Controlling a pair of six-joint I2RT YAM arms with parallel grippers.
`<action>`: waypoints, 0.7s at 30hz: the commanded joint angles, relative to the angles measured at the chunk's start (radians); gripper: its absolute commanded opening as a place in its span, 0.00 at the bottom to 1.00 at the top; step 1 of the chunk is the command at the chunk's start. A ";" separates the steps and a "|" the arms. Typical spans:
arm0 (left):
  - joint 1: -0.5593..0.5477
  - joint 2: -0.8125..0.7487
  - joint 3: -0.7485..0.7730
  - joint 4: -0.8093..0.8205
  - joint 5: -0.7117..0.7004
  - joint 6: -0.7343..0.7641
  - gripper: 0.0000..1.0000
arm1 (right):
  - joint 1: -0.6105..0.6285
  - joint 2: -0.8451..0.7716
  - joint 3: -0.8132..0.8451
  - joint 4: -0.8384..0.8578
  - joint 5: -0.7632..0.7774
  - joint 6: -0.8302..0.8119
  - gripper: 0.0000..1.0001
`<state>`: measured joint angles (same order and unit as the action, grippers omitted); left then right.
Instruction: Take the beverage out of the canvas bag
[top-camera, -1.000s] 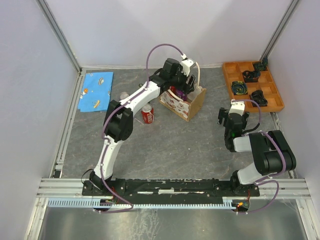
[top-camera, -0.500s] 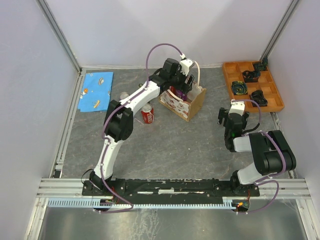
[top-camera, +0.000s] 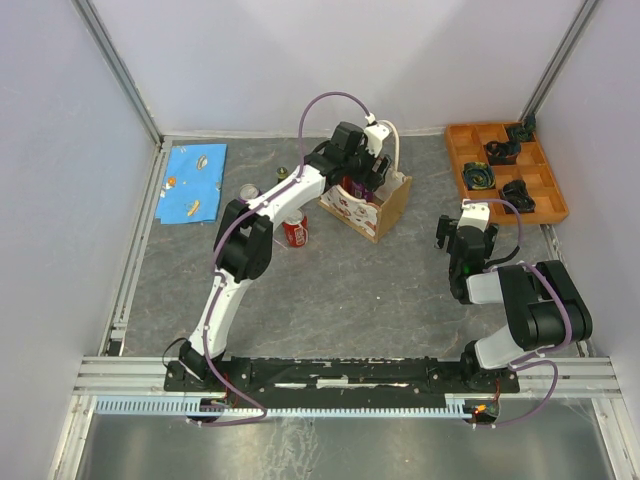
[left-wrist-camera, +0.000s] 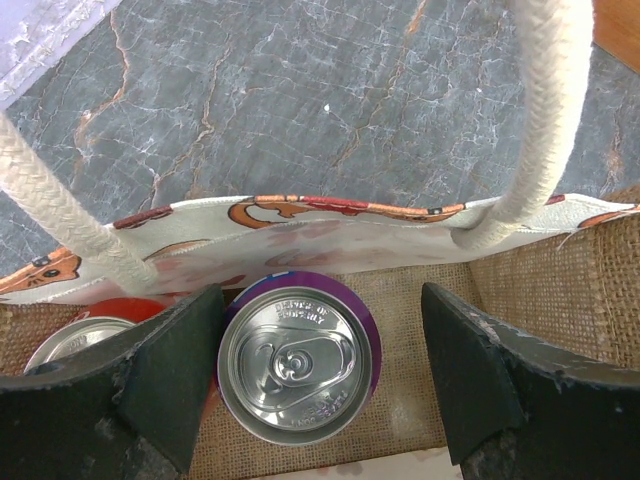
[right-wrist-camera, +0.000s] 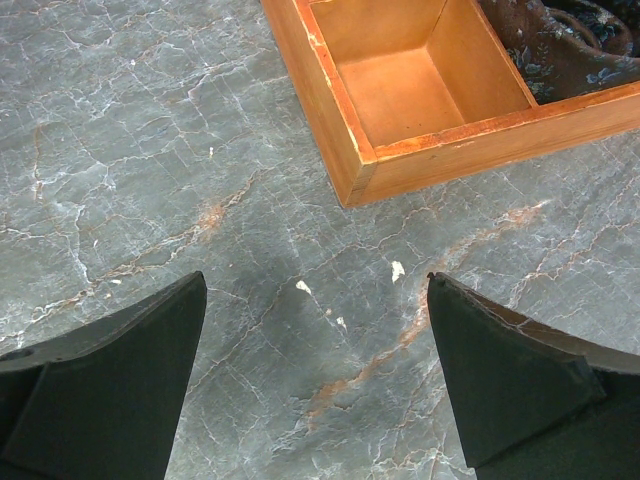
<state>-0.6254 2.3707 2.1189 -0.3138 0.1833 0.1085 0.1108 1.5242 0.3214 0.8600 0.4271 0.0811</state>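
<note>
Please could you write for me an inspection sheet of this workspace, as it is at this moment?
Surface: grey marbled table top, no spills seen.
Job's things: canvas bag upright; purple can inside, a second can beside it.
Clutter: red can and silver-topped can on the table; blue cloth; orange tray holding dark items.
Grippers: left gripper open, straddling the purple can; right gripper open over bare table beside the tray.
Cables: purple cable arches over the left wrist; no snag seen.
Surroundings: pale walls; metal rail at the near edge.
</note>
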 joint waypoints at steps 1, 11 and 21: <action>0.003 0.031 0.023 -0.027 -0.031 0.038 0.86 | 0.000 -0.008 0.026 0.048 0.002 -0.001 0.99; 0.003 0.019 -0.045 -0.073 -0.065 0.058 0.82 | -0.001 -0.007 0.027 0.048 0.002 -0.001 0.99; 0.004 0.041 -0.070 -0.103 -0.067 0.062 0.76 | -0.001 -0.008 0.026 0.048 0.002 -0.001 0.99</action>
<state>-0.6304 2.3772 2.0720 -0.3653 0.1368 0.1394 0.1108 1.5242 0.3214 0.8600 0.4271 0.0811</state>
